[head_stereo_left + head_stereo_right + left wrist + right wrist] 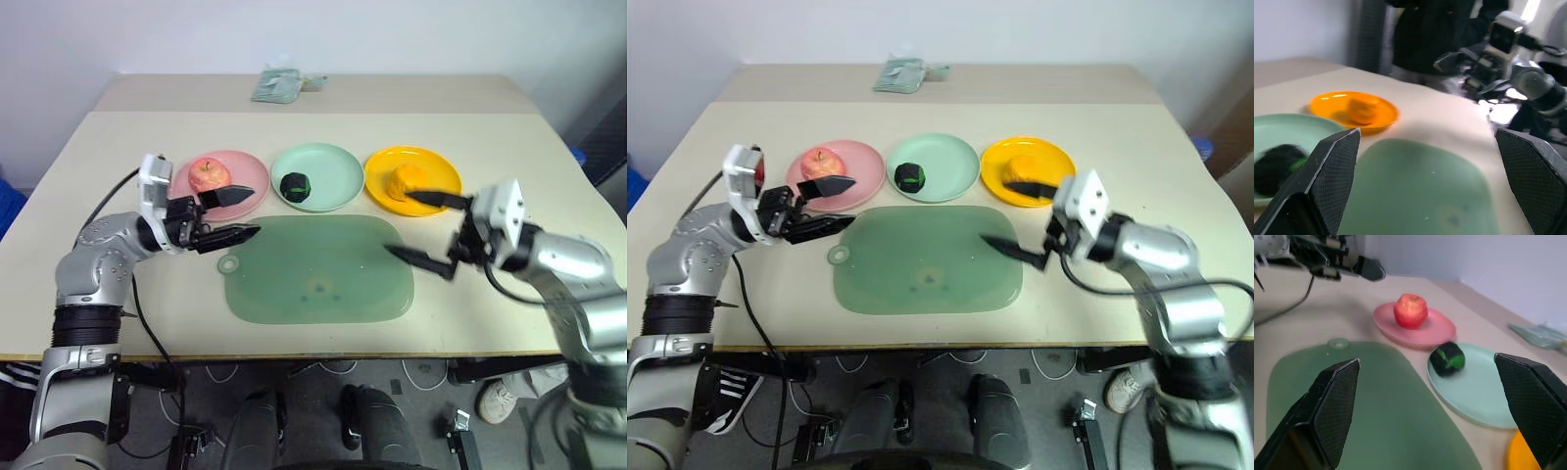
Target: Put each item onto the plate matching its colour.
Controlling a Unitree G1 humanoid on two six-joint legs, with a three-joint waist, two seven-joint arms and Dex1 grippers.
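Flanking the green mat (318, 269), both empty grippers' fingers (235, 234) spread wide.

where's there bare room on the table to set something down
The green mat in front of the plates is bare between the two open grippers. The table behind the plates is free up to the packet. The plate row is crowded: pink plate, green plate, yellow plate each hold an item.
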